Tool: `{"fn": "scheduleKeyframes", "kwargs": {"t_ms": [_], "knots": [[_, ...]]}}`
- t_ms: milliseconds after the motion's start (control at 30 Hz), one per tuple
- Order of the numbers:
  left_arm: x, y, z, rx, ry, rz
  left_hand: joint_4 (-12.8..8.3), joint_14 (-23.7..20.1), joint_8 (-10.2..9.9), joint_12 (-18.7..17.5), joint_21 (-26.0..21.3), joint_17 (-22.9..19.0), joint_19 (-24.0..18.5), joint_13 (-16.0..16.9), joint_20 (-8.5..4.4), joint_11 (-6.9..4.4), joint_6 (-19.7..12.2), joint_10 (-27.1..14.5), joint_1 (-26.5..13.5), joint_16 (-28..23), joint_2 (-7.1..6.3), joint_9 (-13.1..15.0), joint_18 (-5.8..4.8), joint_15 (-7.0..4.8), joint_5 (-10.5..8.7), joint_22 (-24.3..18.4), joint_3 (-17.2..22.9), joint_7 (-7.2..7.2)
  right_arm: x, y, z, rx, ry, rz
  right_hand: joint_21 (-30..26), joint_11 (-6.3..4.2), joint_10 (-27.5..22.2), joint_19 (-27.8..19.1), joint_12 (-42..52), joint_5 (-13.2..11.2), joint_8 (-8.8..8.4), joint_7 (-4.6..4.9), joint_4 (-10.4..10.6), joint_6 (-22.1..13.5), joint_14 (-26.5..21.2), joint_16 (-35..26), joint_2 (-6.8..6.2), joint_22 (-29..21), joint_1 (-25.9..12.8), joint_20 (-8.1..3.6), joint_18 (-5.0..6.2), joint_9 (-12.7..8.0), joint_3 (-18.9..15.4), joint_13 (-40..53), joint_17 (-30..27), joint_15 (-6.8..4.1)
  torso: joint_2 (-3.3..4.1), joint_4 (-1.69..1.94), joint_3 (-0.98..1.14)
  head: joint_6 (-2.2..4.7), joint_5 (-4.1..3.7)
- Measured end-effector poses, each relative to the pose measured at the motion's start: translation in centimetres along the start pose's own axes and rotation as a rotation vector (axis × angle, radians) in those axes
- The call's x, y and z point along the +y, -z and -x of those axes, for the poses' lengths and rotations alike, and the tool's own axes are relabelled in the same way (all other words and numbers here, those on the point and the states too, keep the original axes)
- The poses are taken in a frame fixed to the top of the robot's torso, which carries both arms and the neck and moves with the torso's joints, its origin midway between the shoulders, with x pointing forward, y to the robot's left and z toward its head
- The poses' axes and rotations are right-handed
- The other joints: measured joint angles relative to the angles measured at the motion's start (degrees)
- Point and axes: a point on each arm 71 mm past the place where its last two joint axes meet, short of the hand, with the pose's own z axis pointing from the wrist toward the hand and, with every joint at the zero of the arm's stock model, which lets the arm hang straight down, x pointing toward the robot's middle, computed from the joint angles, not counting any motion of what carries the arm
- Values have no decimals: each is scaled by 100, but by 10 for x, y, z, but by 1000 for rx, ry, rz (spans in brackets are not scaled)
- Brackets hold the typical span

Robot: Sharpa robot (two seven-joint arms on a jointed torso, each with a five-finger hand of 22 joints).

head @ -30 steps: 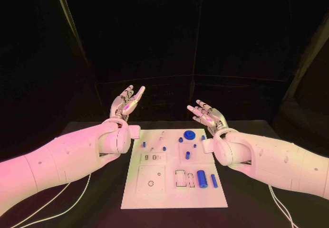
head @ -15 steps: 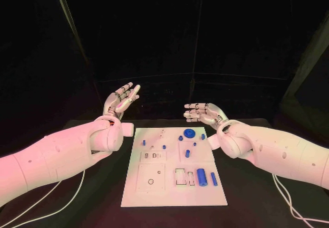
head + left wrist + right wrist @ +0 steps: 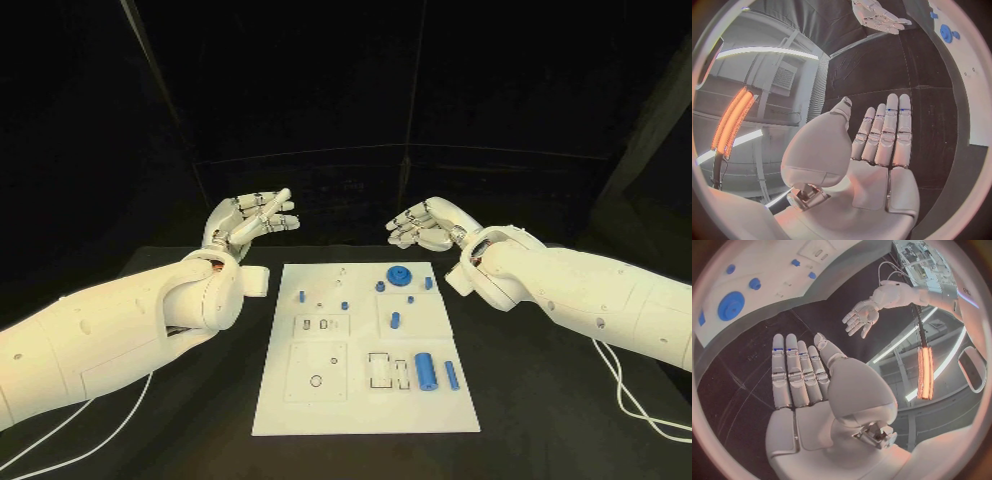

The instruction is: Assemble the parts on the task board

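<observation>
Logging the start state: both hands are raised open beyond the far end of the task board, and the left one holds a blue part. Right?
Not quite. The left hand holds nothing; the left wrist view shows its fingers straight and bare. Both hands, the right hand too, are raised open beyond the task board.

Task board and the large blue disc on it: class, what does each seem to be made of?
Task board: apparently rigid plastic or painted sheet, matt white, flat with cut recesses. Large blue disc: probably moulded or printed plastic, uniformly blue and dull. Neither look settles it.
</observation>
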Motion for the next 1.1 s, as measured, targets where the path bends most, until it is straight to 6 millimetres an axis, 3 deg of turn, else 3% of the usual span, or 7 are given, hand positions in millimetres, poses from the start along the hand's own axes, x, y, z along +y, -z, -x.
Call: {"fn": "scheduleKeyframes", "kwargs": {"t_ms": [300,367,567,700,800,1033,1100], "knots": [[-12,20,-8,69,36,4,-56,68,0,-66,0,78,79,-3,-41,-18,58,85,60,-47,2,-18,-2,-11,0,-23,-46,18,19,-5,-2,89,289,20,909,-261,685,848,-26,328,0,-176,-37,462,1255,521,-245,457,-22,-420,0,7,75,46,426,-383,263,33,-35,35,-69],[-15,24,-12,87,46,5,-79,68,-25,-70,0,85,110,-8,-33,-19,99,101,83,-86,-21,-18,-2,-11,0,-32,-43,18,22,-6,-4,108,354,19,1655,-379,888,1299,-173,383,-97,-229,-29,586,1619,1289,-443,874,-172,-629,0,6,145,70,1002,-565,327,47,-41,42,-91],[-20,32,-21,124,66,8,-101,68,-50,-100,0,92,117,-8,-39,-19,99,101,107,-118,3,-23,-2,-11,0,-38,-64,18,28,-9,-11,150,496,14,2293,-329,702,1426,-288,303,-241,-197,-23,517,1669,2285,-566,1260,-295,-656,-1,6,254,84,1707,-578,467,77,-46,65,-109],[-21,35,-25,139,75,9,-101,67,-50,-110,0,98,129,-7,-27,-19,99,101,107,-140,3,-23,-2,-10,0,-43,-64,18,31,-10,-14,169,557,11,2819,-300,531,1396,-288,270,-250,-196,-12,433,1668,3405,-607,1634,-372,-621,-1,6,365,104,2746,-578,543,85,-42,83,-116],[-22,35,-27,147,79,10,-101,67,-50,-133,0,98,146,-7,-29,-19,99,100,107,-147,3,-25,-2,-11,0,-43,-64,18,32,-12,-16,182,587,8,3414,-288,461,1455,-288,270,-250,-214,-14,413,1689,4088,-622,2298,-386,-588,-1,6,448,104,3438,-557,579,87,-38,84,-127],[-22,36,-30,157,84,13,-117,67,-50,-133,0,105,153,-12,-35,-19,98,100,107,-173,3,-28,-3,-10,0,-49,-80,18,32,-17,-21,211,632,-10,4377,-288,420,1565,-288,270,-250,-214,-6,376,1688,5032,-622,3437,-386,-563,-6,11,613,99,4383,-557,636,87,-37,91,-143],[-22,36,-31,160,86,14,-117,67,-67,-133,-1,105,153,-12,-35,-19,98,100,107,-173,3,-28,-2,-10,0,-49,-80,18,32,-18,-22,218,641,-16,4499,-288,421,1582,-288,270,-250,-214,-12,376,1688,5150,-622,3573,-386,-562,-95,11,649,93,4495,-557,649,87,-37,91,-144]]}}
